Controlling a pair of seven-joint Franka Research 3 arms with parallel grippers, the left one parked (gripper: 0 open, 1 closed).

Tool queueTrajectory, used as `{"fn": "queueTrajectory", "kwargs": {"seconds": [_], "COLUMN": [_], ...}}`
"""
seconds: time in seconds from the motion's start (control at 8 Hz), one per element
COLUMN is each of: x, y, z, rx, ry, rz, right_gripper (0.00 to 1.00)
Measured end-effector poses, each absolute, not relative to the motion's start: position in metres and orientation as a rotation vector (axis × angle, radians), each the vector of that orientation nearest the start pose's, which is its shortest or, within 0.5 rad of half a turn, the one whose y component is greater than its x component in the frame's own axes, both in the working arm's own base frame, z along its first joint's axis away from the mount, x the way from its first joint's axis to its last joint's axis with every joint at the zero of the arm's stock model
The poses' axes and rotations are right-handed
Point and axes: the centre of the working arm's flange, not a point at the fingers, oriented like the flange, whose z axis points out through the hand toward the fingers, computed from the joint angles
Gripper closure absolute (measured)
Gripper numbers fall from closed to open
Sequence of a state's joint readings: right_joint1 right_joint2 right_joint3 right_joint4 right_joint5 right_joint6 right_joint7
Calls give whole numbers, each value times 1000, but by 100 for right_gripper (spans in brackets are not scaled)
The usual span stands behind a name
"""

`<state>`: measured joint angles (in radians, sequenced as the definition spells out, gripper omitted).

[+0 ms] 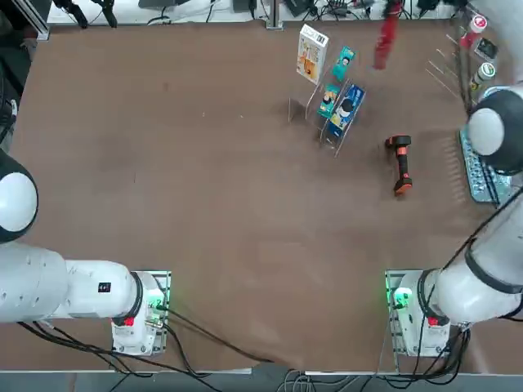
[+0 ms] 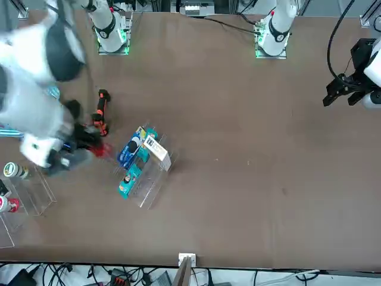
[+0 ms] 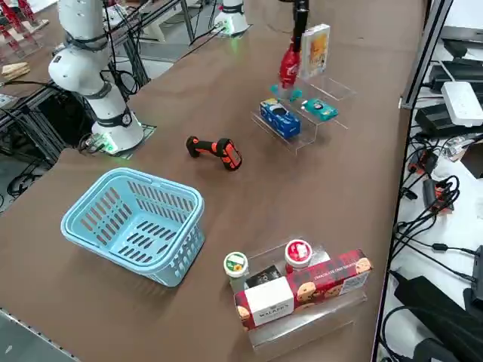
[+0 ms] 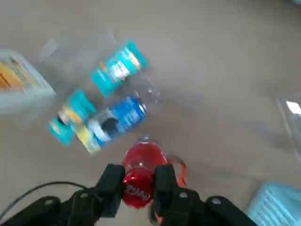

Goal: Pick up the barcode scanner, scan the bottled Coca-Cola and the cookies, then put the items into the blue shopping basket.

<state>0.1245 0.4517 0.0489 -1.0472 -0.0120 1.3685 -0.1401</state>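
Slim all-red Coca-Cola bottle (image 4: 141, 176): you have it clamped by the cap in the right gripper (image 4: 137, 184), hanging upright at the top view's upper right, light blue slotted plastic basket (image 3: 136, 224) right-edge below.

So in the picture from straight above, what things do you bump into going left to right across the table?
White cookies box → teal packets → red Coca-Cola bottle → barcode scanner → blue basket.

Brown table (image 1: 204, 204) carries: barcode scanner (image 1: 400, 162) lying on side; clear stepped rack (image 3: 298, 121) with cookies (image 3: 315, 50) and blue packets; light blue basket (image 3: 136, 225) near edge; second clear rack (image 3: 302, 302) with red cookie box, cups.
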Motion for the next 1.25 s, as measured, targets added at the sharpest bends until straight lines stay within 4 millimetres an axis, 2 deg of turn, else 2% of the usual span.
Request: {"fn": "queueTrajectory", "kwargs": {"seconds": [0.25, 0.38, 0.5, 0.62, 0.75, 0.88, 1.12, 1.25], "x": [614, 587, 553, 513, 477, 450, 418, 409], "y": [-5, -61, -124, -181, -226, -262, -324, -346], "z": [614, 618, 615, 604, 588, 567, 508, 480], "rx": [-3066, -3048, -3036, -3036, -3036, -3039, -3068, -3078], "ry": [-458, -485, -518, -540, -576, -632, -748, -786], "rz": [302, 300, 260, 206, 162, 119, 21, -10], "right_gripper": [62, 62, 62, 62, 62, 62, 62, 62]}}
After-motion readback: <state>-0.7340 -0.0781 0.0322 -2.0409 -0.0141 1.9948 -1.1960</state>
